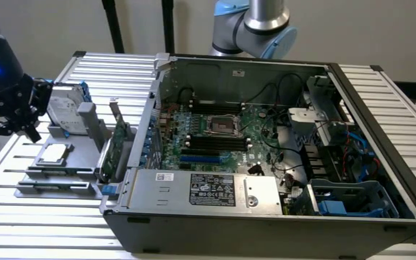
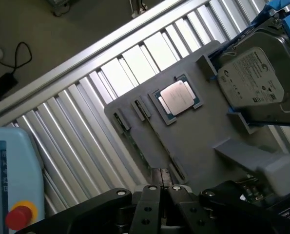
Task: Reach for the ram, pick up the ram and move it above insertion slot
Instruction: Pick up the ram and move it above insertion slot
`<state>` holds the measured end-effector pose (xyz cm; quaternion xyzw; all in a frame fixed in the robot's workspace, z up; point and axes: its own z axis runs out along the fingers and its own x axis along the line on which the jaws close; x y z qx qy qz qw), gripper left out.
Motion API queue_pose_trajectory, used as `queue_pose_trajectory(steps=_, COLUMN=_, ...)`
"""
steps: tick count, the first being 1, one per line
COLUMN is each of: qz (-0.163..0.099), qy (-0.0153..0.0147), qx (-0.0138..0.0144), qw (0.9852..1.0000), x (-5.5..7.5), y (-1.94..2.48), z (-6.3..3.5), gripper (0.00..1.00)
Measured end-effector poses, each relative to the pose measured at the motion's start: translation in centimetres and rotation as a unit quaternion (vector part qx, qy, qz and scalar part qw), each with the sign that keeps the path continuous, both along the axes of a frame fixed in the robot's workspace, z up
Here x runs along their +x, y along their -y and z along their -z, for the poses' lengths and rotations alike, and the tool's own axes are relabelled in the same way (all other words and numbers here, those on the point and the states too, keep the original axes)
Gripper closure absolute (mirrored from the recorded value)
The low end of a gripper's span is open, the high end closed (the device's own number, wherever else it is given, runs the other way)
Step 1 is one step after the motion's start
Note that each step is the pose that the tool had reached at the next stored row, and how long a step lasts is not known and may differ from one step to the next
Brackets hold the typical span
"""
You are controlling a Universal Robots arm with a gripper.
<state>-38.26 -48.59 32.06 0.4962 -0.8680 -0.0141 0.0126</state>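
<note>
Peeking through the wrist view, the claw (image 2: pixel 160 191) is pinched shut just off the gray holder (image 2: pixel 198 131), where the ram (image 2: pixel 136 147) sits on edge in a slot near the processor chip (image 2: pixel 176 96). Exterior view adds the open computer case (image 1: pixel 266 233) on the tabletop (image 1: pixel 20 219).

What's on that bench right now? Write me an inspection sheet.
Surface: slatted metal table, gray tray, open computer case.
Job's things: ram, seemingly the thin green strip on edge in the tray, untouched; black slots inside the case.
Clutter: hard drive, processor chip, expansion card.
Fingers: gripper shut, holding nothing, above the tray.
Cables: black and blue cables inside the case.
Surroundings: pendant with red button.
</note>
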Motion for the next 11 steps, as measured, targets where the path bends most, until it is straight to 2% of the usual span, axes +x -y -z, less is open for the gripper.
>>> queue_pose_trajectory(steps=3, qz=-0.028, qy=0.0000, qx=0.0000, qw=0.9996, x=0.00, y=0.00, z=0.03, gripper=0.89)
queue_pose_trajectory(steps=6, qz=-0.055, qy=0.0000, qx=0.0000, qw=0.9985, x=0.00, y=0.00, z=0.07, gripper=0.89)
queue_pose_trajectory(steps=11, qz=-0.100, qy=0.0000, qx=0.0000, qw=0.9950, x=0.00, y=0.00, z=0.15, gripper=0.89)
